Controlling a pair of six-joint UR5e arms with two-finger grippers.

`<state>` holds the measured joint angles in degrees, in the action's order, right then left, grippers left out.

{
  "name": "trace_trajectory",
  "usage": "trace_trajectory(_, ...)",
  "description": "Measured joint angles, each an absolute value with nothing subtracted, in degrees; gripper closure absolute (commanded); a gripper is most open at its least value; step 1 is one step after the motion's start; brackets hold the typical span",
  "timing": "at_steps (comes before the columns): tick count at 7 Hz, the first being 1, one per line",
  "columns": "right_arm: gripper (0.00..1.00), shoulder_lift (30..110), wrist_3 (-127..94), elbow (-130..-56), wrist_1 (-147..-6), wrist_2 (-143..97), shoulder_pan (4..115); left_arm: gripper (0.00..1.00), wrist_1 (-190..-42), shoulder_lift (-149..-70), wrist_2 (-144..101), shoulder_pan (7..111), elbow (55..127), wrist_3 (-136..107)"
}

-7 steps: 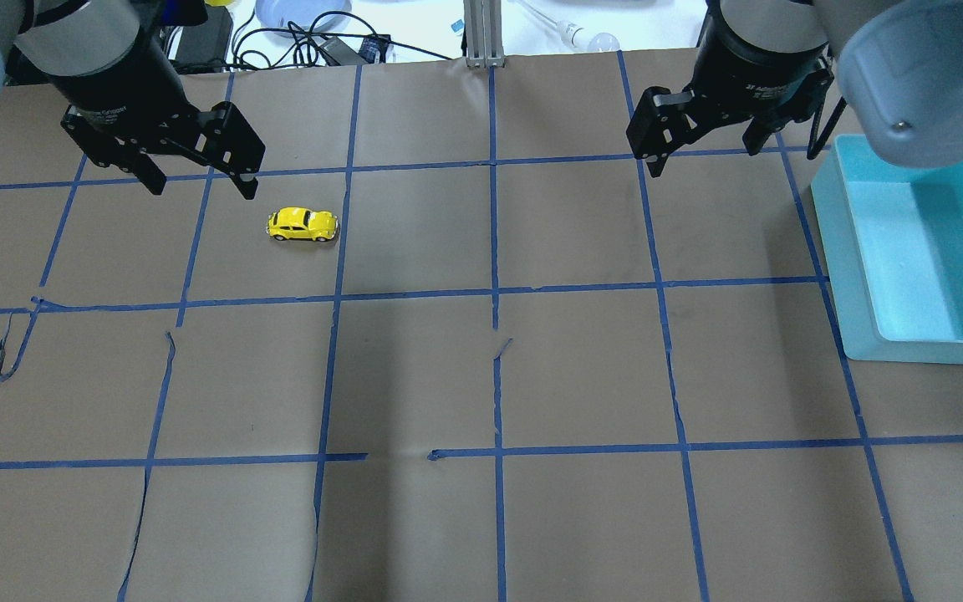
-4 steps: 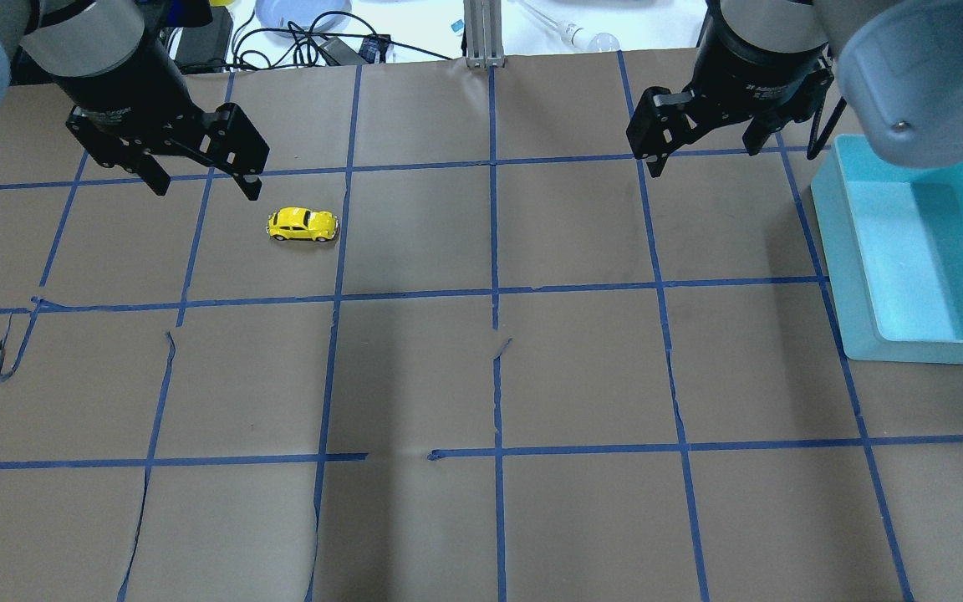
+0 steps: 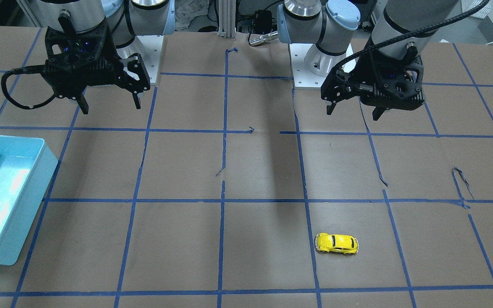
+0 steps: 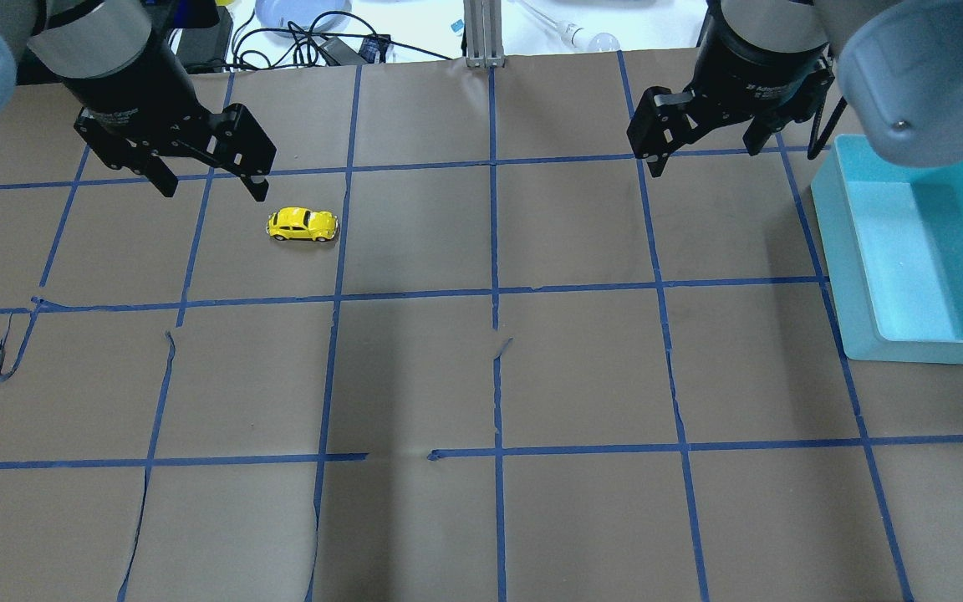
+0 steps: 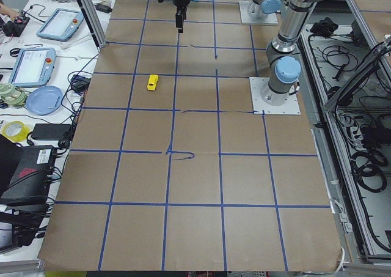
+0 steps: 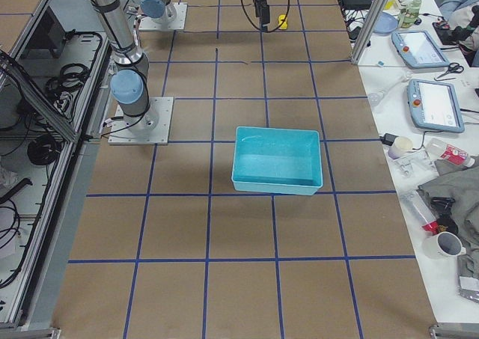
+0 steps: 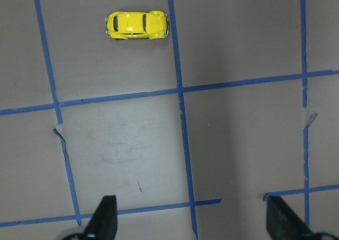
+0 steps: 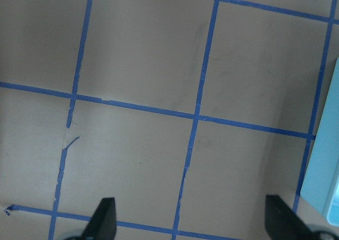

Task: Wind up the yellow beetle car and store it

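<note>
Counting left to right in the overhead view: 2 grippers, 1 car, 1 bin, all at one brown-paper table gridded with blue tape.

Left gripper: hangs above the table's far-left area. Fingers are spread wide apart and not on the car.

Yellow beetle car: one only, at about 4 o'clock from the left gripper, near it but apart. It sits on its wheels on the paper inside a grid cell. Its long axis runs across the view and its right end is just beside a vertical tape line. In the left wrist view it lies at about 11 o'clock from the gap between the two fingertips, well apart from them.

Car look: tiny next to either gripper, glossy bright yellow, rounded beetle shell, dark windows, silver at both ends, small black wheels. Cannot tell which end is the front.

Right gripper: hangs above the far right-of-centre area, fingers apart, holding nothing. Well apart from the car.

Teal bin: one, open-topped and rectangular, at about 4 o'clock from the right gripper on the table's right side. Its corner shows at 4 o'clock in the right wrist view.
</note>
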<state>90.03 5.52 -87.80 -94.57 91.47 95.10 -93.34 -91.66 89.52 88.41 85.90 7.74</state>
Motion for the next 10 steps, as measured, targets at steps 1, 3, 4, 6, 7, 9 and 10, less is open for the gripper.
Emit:
trace_trajectory(1,0.0,90.0,5.4,-87.8,-94.6,91.0,95.1,0.0,-93.4,-91.6,89.5,88.4,85.9,7.7)
trace_trajectory(3,0.0,89.9,4.5,-87.6,-94.8,89.6,95.2,0.0,-93.5,-91.6,89.7,88.4,85.9,7.7)
trace_trajectory(4,0.0,89.9,3.3,-87.4,-95.1,89.5,95.2,0.0,-93.5,-91.6,89.9,88.4,86.0,7.7)
trace_trajectory(6,0.0,89.9,1.1,-87.1,-95.2,89.7,95.2,0.0,-93.0,-92.2,90.4,87.9,86.0,8.6)
trace_trajectory(7,0.0,89.9,-0.3,-87.1,-95.0,89.9,95.3,0.0,-91.7,-92.7,90.7,87.6,86.1,8.3)
trace_trajectory(9,0.0,89.9,-1.4,-87.1,-94.7,90.1,95.3,0.0,-85.5,-93.6,90.8,87.3,88.2,-1.5)
trace_trajectory(10,0.0,90.0,-1.4,-87.0,-94.8,90.2,95.3,0.0,-81.1,-94.2,90.8,87.3,89.8,-11.5)
